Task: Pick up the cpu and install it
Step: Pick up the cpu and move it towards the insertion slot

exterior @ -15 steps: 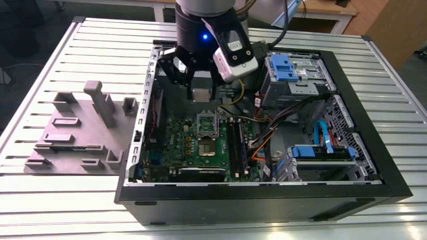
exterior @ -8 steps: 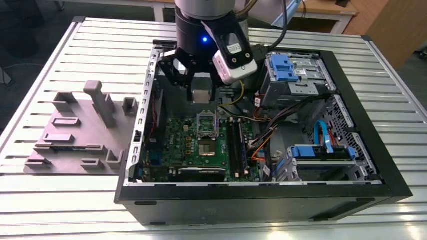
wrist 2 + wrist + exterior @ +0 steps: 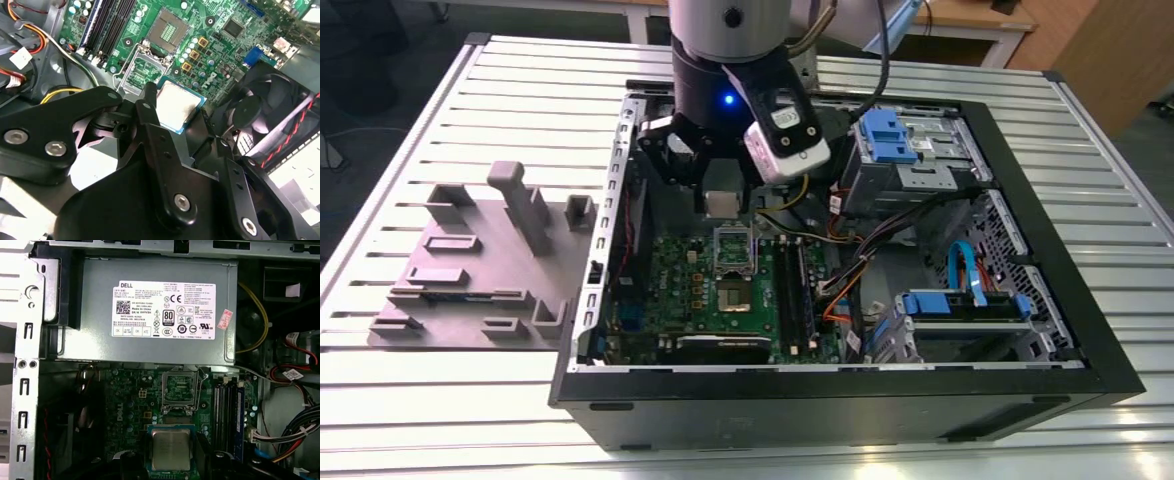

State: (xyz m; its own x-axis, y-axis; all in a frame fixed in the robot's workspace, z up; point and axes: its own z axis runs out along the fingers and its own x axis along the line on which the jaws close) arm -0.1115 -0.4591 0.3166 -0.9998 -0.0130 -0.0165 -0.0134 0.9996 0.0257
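The cpu [image 3: 178, 104], a small flat square with a silvery top and pale green rim, hangs between my gripper's black fingers [image 3: 148, 106]. My gripper [image 3: 179, 116] is shut on it by two opposite edges. In the exterior view the gripper [image 3: 720, 210] holds the cpu [image 3: 719, 201] inside the open computer case, a little above the green motherboard [image 3: 678, 275]. The dark square socket [image 3: 168, 31] lies bare on the board, its metal frame [image 3: 141, 74] swung open beside it. In the first wrist view the cpu [image 3: 171, 448] sits just past the open frame [image 3: 180, 389].
The grey power-supply box [image 3: 155, 310] fills the case end beyond the socket. Long black memory sticks [image 3: 794, 292] stand beside the socket, and a black fan [image 3: 260, 117] is on its other side. Blue drive cages [image 3: 897, 135] and loose cables [image 3: 854, 270] crowd the exterior view's right. A grey fixture [image 3: 480, 260] rests on the table.
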